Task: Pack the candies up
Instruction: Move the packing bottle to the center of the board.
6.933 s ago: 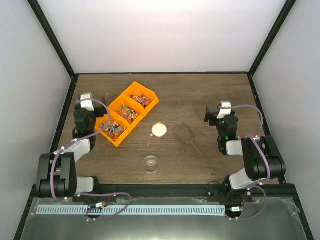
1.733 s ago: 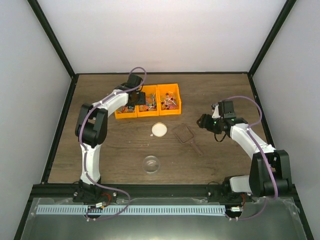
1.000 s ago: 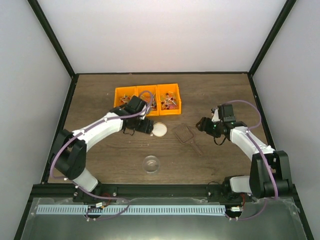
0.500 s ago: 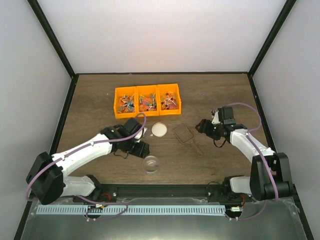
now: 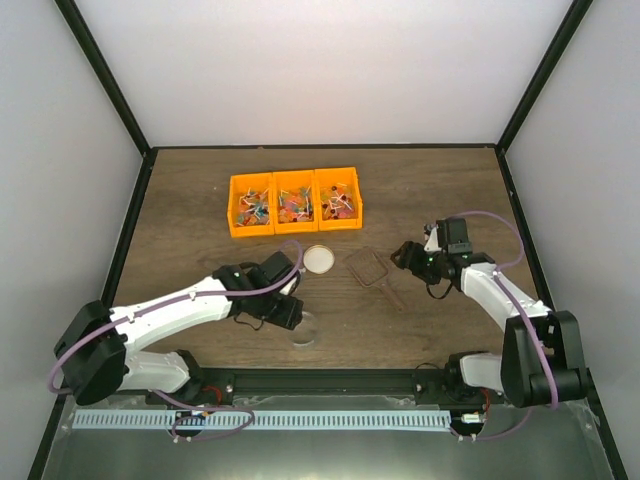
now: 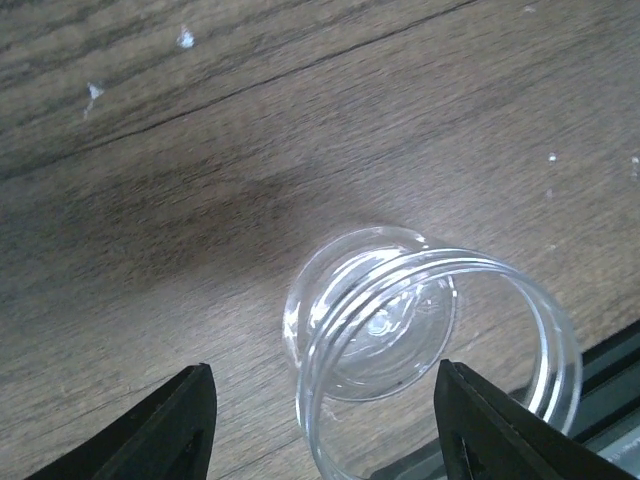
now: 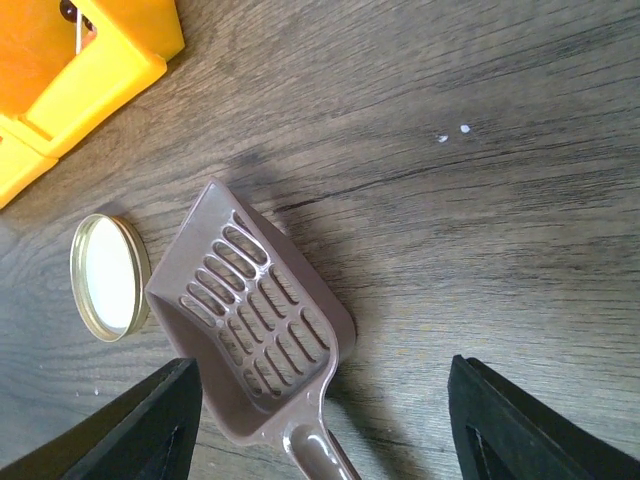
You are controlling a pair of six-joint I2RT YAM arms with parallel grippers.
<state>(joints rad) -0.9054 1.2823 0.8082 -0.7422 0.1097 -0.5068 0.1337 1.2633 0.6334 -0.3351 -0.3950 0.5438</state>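
The candies (image 5: 294, 207) lie in the three compartments of an orange bin (image 5: 296, 229) at the back. A clear empty jar (image 5: 305, 333) stands near the front edge. My left gripper (image 5: 287, 312) hangs over it. In the left wrist view the jar (image 6: 372, 330) sits ahead of the spread fingers of the left gripper (image 6: 320, 425) and off to the right, its rim running behind the right finger. The right gripper (image 5: 405, 252) is open beside a brown slotted scoop (image 5: 368, 267). From the right wrist, the scoop (image 7: 250, 330) lies between and ahead of the right gripper (image 7: 325, 425) fingers, untouched.
A round cream lid (image 5: 318, 259) with a gold rim lies flat between the bin and the jar, left of the scoop; the lid (image 7: 105, 277) and a corner of the bin (image 7: 90, 60) also show from the right wrist. The table's black front rail is just in front of the jar.
My left arm swung from the bin down to the jar at the front, and its fingers have narrowed. The right gripper crept a little closer to the scoop.
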